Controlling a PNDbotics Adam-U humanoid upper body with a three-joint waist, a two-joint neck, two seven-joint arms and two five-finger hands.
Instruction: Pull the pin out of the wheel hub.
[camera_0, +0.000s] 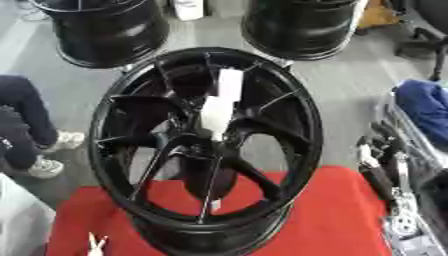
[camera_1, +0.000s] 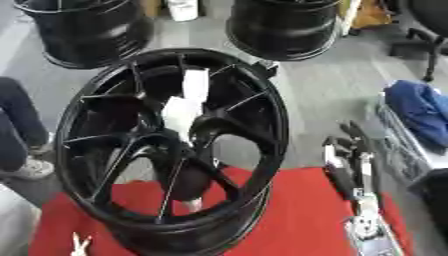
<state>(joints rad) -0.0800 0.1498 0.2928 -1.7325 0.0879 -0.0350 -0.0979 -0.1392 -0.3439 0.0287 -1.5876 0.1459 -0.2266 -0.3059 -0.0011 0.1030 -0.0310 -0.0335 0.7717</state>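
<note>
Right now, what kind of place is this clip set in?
Probably a wheel workshop or storeroom: a black wheel hub stands on a red table, more black rims sit on the grey floor behind.

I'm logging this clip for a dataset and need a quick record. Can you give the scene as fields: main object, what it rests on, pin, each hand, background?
main object: black wheel, spoked, standing tilted
rests on: red cloth over the table
pin: white part sitting at the hub, between the spokes; not yet pulled out
right hand: right hand beside the wheel, fingers straight, touching nothing
left hand: not in view
front left: small white thing on the cloth, unclear
background: two more black wheels on the grey floor
</note>
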